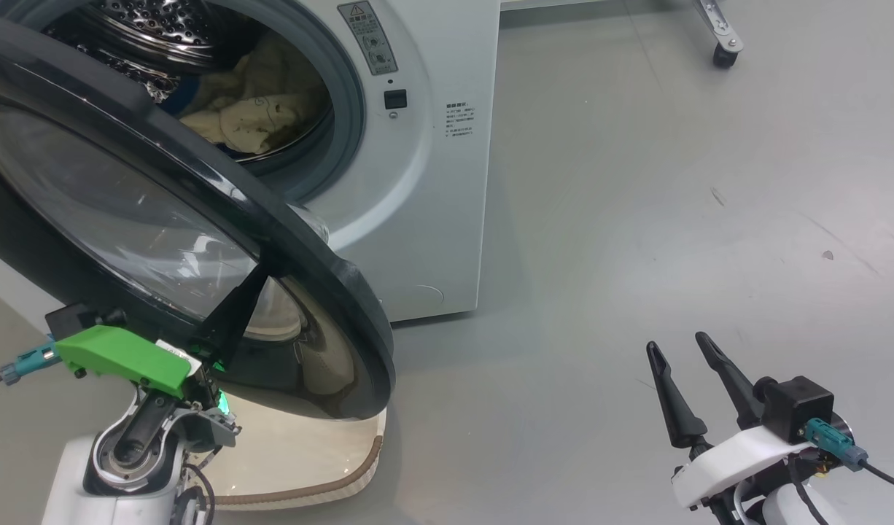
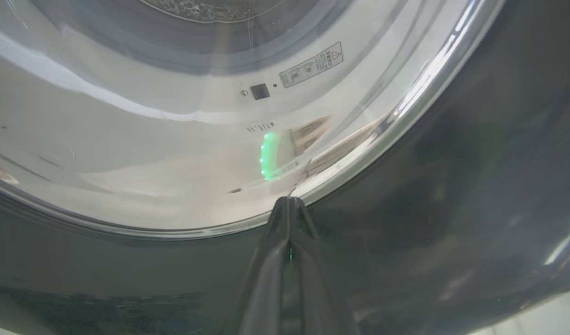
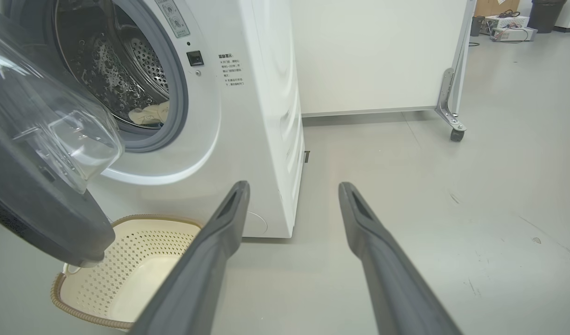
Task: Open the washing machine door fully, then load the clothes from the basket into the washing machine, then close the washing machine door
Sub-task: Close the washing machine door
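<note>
Washing machine (image 1: pixel 425 189) is seen at the upper left of the head view, white front turned toward the robot. Washing machine door (image 1: pixel 126 211) is found standing partway out, neither shut nor folded fully back (in the right wrist view the glass bowl bulges toward the drum opening). Its lower edge is hung over the basket (image 3: pixel 136 253), which is set on the grey floor (image 1: pixel 636 219) just in front of the machine.

Clothes (image 1: pixel 261 109) are noted inside the steel drum (image 1: pixel 155 22). They are heaped low toward the front, cream-yellow, with a blue patch at the left edge.

Left gripper (image 2: pixel 289 201) is held with its fingers pressed together, nothing between them. The tips are laid against the door's outer face, at the line where the glass meets the black rim. A green ring of light (image 2: pixel 269 156) is reflected in the glass just above the tips. A green cover (image 1: pixel 119 357) is seen on that wrist.

Right gripper (image 1: pixel 677 343) is held low at the right, fingers spread wide apart, nothing held. It is placed over the floor, well apart from machine, door and basket.

A warning label (image 1: pixel 367 36) and a small black latch socket (image 1: pixel 394 98) are seen on the machine front beside the opening. A white panel on castors (image 3: pixel 373 56) is stood beyond the machine.
</note>
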Robot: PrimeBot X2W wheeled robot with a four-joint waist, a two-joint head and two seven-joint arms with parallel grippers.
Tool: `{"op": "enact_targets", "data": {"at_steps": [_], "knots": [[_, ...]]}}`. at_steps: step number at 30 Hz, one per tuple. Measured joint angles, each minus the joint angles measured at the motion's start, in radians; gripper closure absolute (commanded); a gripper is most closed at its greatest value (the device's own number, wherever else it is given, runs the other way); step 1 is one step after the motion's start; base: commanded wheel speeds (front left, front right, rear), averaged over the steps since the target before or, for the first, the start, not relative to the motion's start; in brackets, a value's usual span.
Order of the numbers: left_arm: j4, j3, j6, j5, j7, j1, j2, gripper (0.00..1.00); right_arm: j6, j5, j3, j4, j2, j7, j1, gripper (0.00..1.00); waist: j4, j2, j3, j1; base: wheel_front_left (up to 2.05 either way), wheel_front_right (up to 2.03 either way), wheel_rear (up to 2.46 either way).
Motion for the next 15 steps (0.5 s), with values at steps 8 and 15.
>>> {"op": "enact_targets", "data": {"at_steps": [8, 15], "knots": [[0.059, -0.026, 0.0, 0.036, -0.078, -0.056, -0.012, 1.0, 0.0, 0.0, -0.014, 0.0, 0.002, 0.0, 0.0, 0.0, -0.01, 0.0, 0.002, 0.0, 0.0, 0.0, 0.0], [0.126, -0.039, 0.0, 0.053, -0.146, -0.115, -0.023, 1.0, 0.0, 0.0, -0.014, -0.001, 0.002, 0.0, 0.0, 0.0, -0.008, 0.0, 0.005, 0.0, 0.0, 0.0, 0.0]]}}
